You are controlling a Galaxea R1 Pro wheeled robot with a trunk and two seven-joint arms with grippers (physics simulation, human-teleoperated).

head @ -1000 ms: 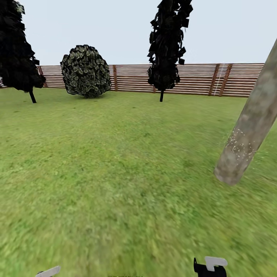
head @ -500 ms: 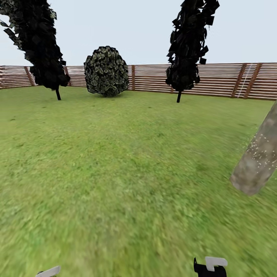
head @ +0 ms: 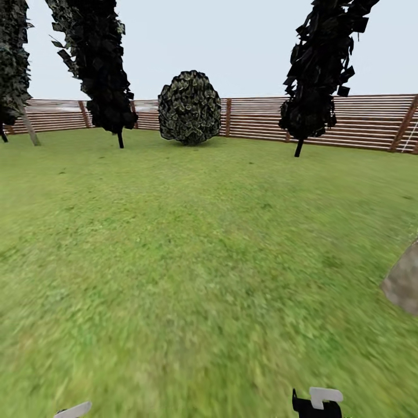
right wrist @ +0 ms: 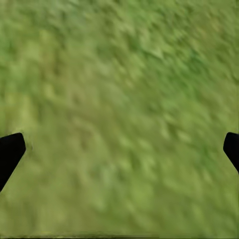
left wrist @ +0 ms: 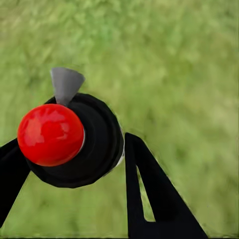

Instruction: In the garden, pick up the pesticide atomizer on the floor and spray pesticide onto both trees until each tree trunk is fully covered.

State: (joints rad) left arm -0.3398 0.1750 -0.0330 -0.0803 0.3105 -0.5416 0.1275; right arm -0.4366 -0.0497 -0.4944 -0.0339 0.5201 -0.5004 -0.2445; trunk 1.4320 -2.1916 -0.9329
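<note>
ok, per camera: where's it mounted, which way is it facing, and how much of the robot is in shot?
Head view: on the head, looking forward and down over the lawn to the slat fence, conifers and a round bush; the right tool peeks in at the bottom edge.
Left wrist view: on the left arm, looking along the left tool at grass; it grips the pesticide atomizer.
Right wrist view: on the right arm, facing grass; black fingertips sit wide apart.
Shared: grass.

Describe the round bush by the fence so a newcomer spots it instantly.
Follow the brown slatted fence across the far edge of the lawn. Near its middle sits the bush, between two dark conifers. Unlike those tall, narrow neighbours, it is a squat ball of mottled grey-green leaves.
</note>
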